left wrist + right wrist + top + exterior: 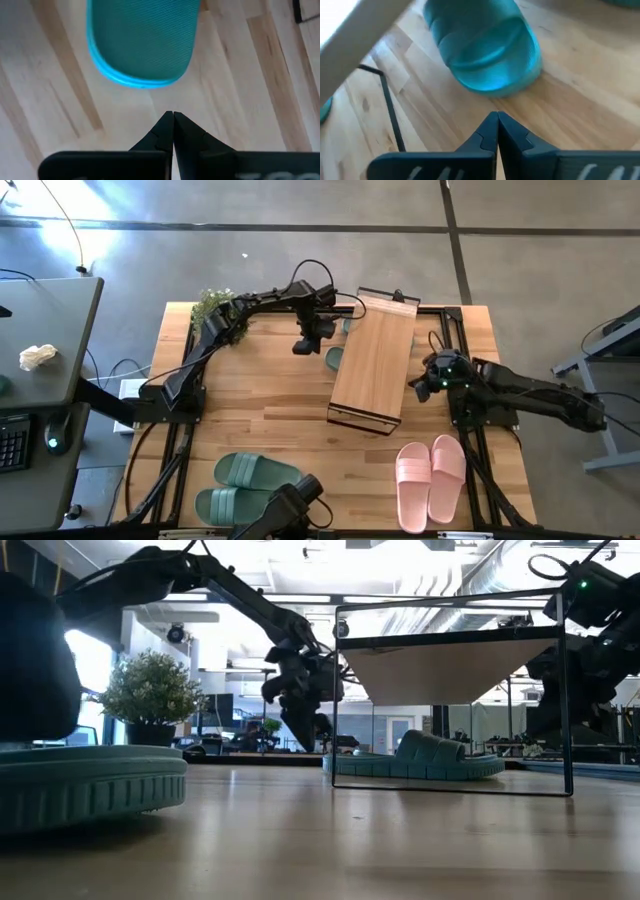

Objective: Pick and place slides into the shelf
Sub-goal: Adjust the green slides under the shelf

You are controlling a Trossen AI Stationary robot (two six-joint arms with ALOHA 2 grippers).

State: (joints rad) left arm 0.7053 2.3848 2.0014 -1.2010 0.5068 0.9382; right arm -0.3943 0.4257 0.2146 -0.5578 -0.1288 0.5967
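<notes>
A green slide [334, 359] lies under the shelf [375, 360], seemingly with another beside it. Green pair [245, 485] and pink pair [431, 477] sit near. Left gripper [303, 345] and right gripper [424, 384] flank the shelf, jaws closed, empty.

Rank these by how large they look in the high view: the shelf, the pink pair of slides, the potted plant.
1. shelf, clearly the largest.
2. pink pair of slides, side by side at the table's near edge.
3. potted plant, though an arm partly covers it, so its full spread is unsure.
</notes>
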